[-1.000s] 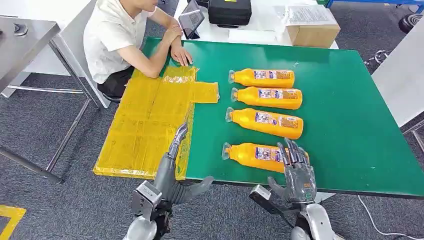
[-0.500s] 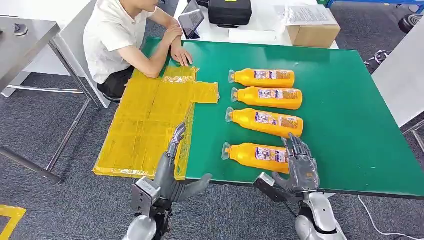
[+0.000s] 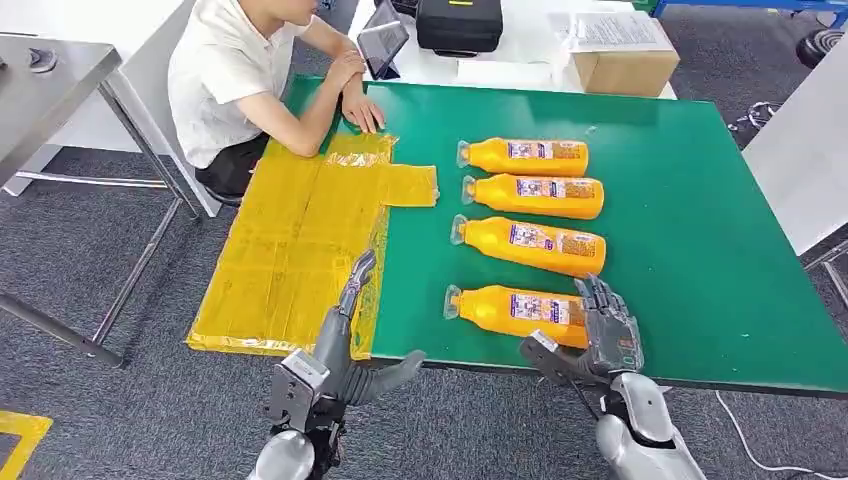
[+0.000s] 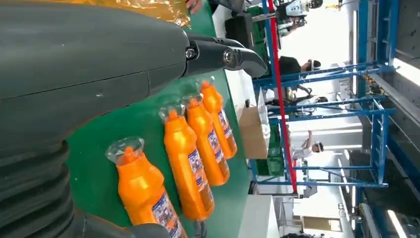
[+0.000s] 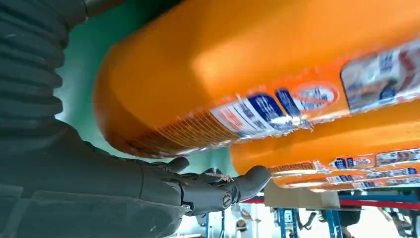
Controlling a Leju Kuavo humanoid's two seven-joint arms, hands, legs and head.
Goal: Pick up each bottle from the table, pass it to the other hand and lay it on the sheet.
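The right hand [image 3: 606, 322] sits at the base end of the nearest bottle [image 3: 515, 312], fingers spread over the bottle's far side and thumb reaching along the counter's near edge; it holds nothing yet, though the fingers look to be touching or just beside the orange body. In the right wrist view that bottle's rounded base [image 5: 163, 94] looms right above the fingers, so the grasp looks close to forming.

The left hand [image 3: 345, 345] hangs open at the counter's near edge, fingers extended over the yellow sheet [image 3: 290, 240], thumb pointing towards the bottles, holding nothing.

Four orange bottles lie on their sides in a row on the green counter [image 3: 700, 230], clear caps towards the sheet and all well apart from it. A person [image 3: 240, 80] sits at the far corner with a hand resting by the sheet.

The bottles look full, so probably fairly heavy, and the plastic smooth and likely slippery. The body appears stiff enough to squeeze firmly. I would take hold around the wide labelled middle, leaving the neck end free for the left hand to receive.
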